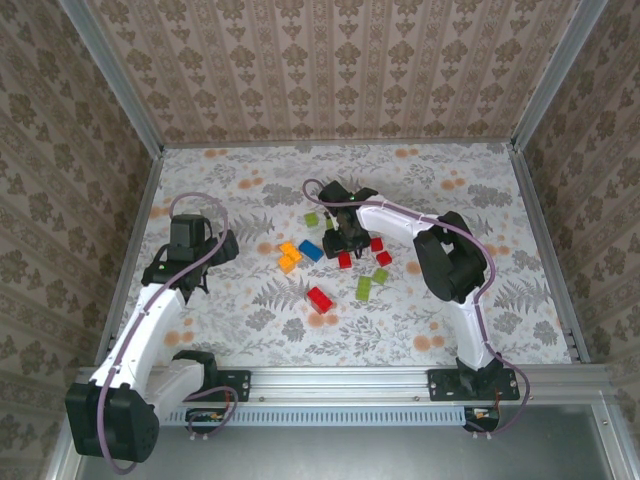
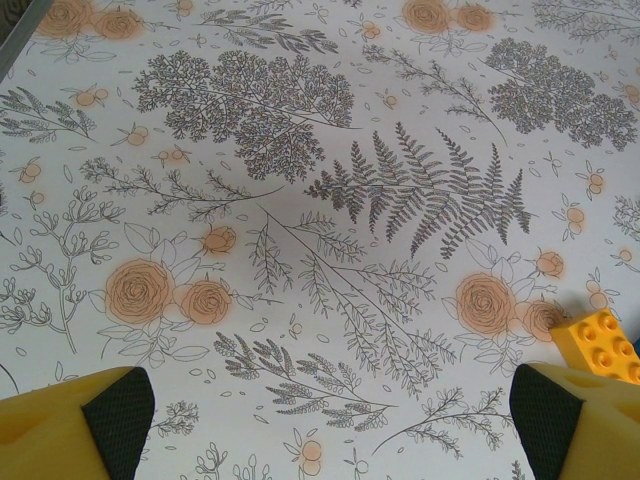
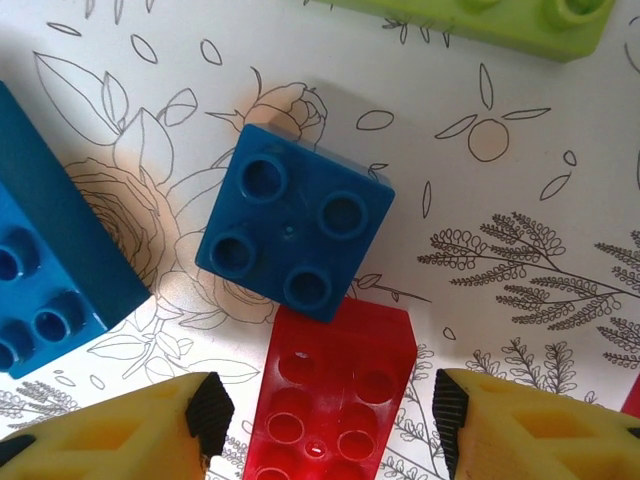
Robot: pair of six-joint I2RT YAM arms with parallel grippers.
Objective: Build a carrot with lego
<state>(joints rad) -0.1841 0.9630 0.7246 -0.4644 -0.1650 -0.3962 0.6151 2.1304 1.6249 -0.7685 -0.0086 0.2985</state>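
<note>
Right wrist view puts a red lego brick (image 3: 335,400) directly between the right arm's jaws. They stand released, one dark pad (image 3: 212,412) on each side of it with a sliver of tabletop (image 3: 560,230) showing at either flank, so nothing is gripped yet. Its long axis runs straight out from the jaws, away from the wrist, so the pads face its two long sides and span its short width. By my reading that is the squeeze the next move needs, and the alignment looks fair.

At the brick's far end a blue square brick (image 3: 295,235) sits studs up, its near corner touching or all but touching. It is the likeliest thing to be nudged if the red one is dragged rather than lifted. A blue oblong brick (image 3: 45,285) lies just beside the left pad, and a green brick (image 3: 480,18) lies beyond the blue square.

From the top external view the lego (image 1: 320,299) lies loose in a cluster mid-tabletop under the right arm, so the carrot looks hardly begun. The left arm's jaws, well apart from that cluster, are spread wide over bare paper and hold nothing, with an orange-yellow brick (image 2: 605,345) just beside the finger (image 2: 570,420) at that view's right edge
</note>
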